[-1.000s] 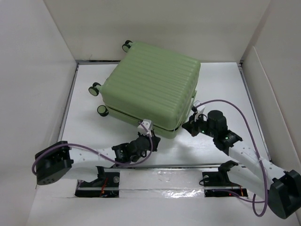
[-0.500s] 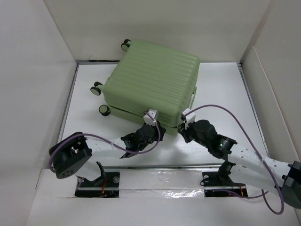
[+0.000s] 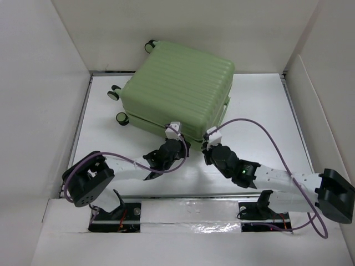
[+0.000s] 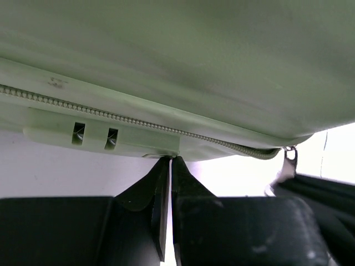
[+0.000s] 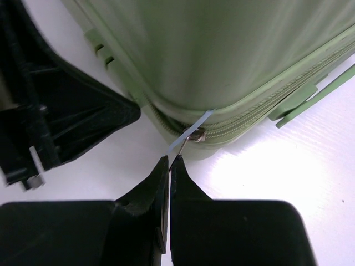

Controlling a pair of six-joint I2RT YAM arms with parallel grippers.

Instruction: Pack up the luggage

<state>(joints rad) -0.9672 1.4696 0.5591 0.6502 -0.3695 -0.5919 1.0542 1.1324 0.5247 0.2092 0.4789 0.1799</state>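
**Two grippers meet at closed suitcase's near edge**

The luggage lies flat and shut on the white table, towards the far side. With the shells closed, its lining and anything inside are hidden. The ribbed light-green shell faces up and the small dark wheels point left. The far corner hides part of the back wall's foot.

A zip runs along the seam in the near side, above a green bracket with two slots. The wrist views crop the case to this edge alone.

The left gripper has its fingers pressed together, tips just under the bracket. Whether they touch it is hard to say.

The right gripper is likewise closed, at the near right corner. A thin zip pull slants down from the seam to its fingertips. Whether the tab is actually pinched cannot be made out.
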